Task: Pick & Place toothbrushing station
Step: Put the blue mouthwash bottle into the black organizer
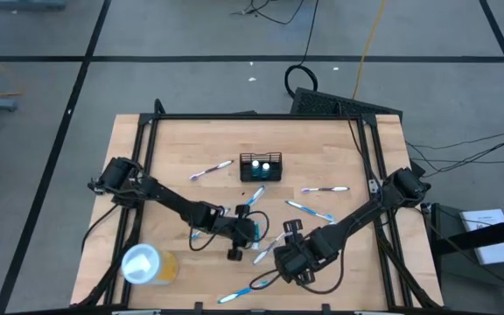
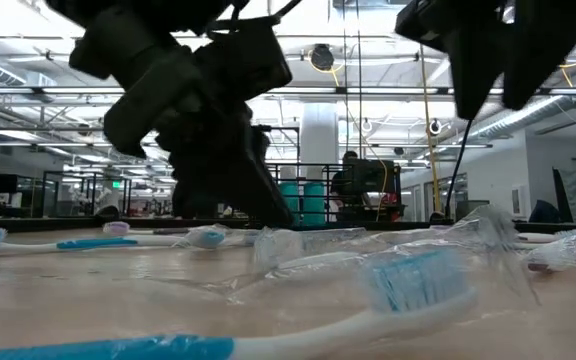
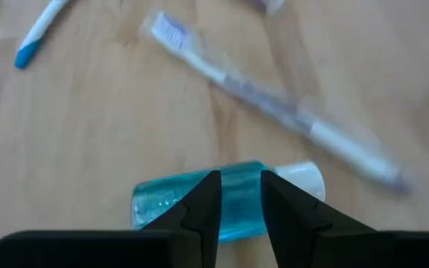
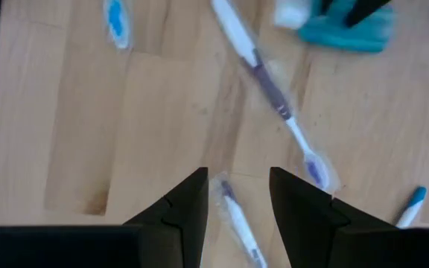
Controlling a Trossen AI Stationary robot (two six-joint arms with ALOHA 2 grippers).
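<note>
The left hand point(image 3: 240, 212) is part open over a teal bottle point(image 3: 199, 205), partly hiding it; the right hand point(image 4: 237, 205) is spread over one wrapped toothbrush point(image 4: 237, 219). The mesh station point(image 1: 261, 167) holds two bottles.

Matt wooden table point(image 1: 182, 144); black wire-mesh holder point(image 1: 261, 166); bottle point(image 3: 199, 201) seemingly clear teal plastic.
</note>
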